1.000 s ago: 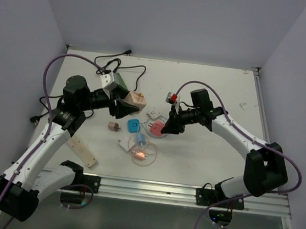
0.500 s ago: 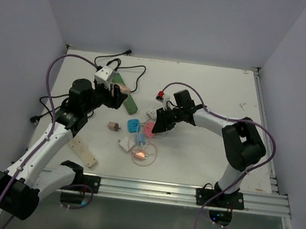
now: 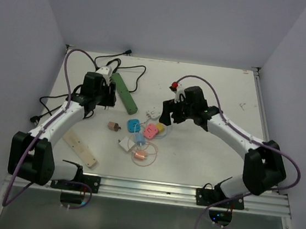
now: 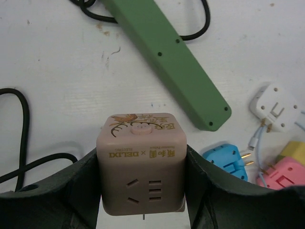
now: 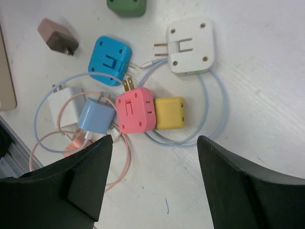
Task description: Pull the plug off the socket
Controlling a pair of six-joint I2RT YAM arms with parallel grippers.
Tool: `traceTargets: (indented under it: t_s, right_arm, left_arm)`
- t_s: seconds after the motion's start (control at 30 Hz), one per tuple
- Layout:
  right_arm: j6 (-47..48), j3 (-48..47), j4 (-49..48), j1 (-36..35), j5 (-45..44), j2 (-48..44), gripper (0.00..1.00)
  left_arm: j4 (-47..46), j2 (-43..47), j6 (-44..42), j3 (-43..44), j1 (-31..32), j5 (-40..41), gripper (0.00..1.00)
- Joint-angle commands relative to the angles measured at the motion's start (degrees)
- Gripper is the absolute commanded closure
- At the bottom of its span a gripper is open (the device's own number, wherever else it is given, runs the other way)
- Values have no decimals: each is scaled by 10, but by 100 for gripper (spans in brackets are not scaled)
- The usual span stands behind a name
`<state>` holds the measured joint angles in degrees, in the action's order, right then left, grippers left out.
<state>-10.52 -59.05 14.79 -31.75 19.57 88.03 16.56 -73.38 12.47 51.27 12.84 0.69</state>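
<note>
Pink plug [image 5: 137,110] now loose on counter [image 3: 217,88] under spread right end effector [image 5: 152,183]; left end effector [image 4: 141,188] pulled back, pinching cube socket [image 4: 141,162], barely visible from above.

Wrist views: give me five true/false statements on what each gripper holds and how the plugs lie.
1. The left gripper has its jaws closed on the tan cube socket. True.
2. The right gripper holds the pink plug. False: its jaws are open and empty, and the pink plug lies on the table.
3. The pink plug touches the yellow plug. True.
4. The white adapter rests on the green power strip. False: it lies on the table, apart from the strip.
5. A plug sits in the cube socket's camera-facing side. False: the slots there are empty.
</note>
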Motion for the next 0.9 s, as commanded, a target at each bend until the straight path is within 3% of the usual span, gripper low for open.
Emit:
traceTargets:
  t_s: [0.0,0.23,0.47,0.63,0.67,0.7,0.87]
  right_arm:
    - [1,9,31,3,-122,-100,23]
    - [-11,51,66,3,-194,-259,14]
    - [-6,73,134,3,-247,-372,11]
    - [0,72,168,3,-270,-425,8]
    - [-1,71,177,3,-280,-430,7]
    - [-1,69,179,3,-285,-436,7]
    - [-14,63,186,3,-320,-469,1]
  left_arm:
    - [26,-53,32,58,-36,16,100]
    - [66,-190,53,149,-80,-3,99]
    - [107,-317,34,222,-81,39,82]
    - [108,-340,40,224,-81,37,59]
    - [110,-341,41,223,-81,36,49]
    - [111,-339,44,222,-81,34,44]
    - [126,-284,50,216,-81,18,30]
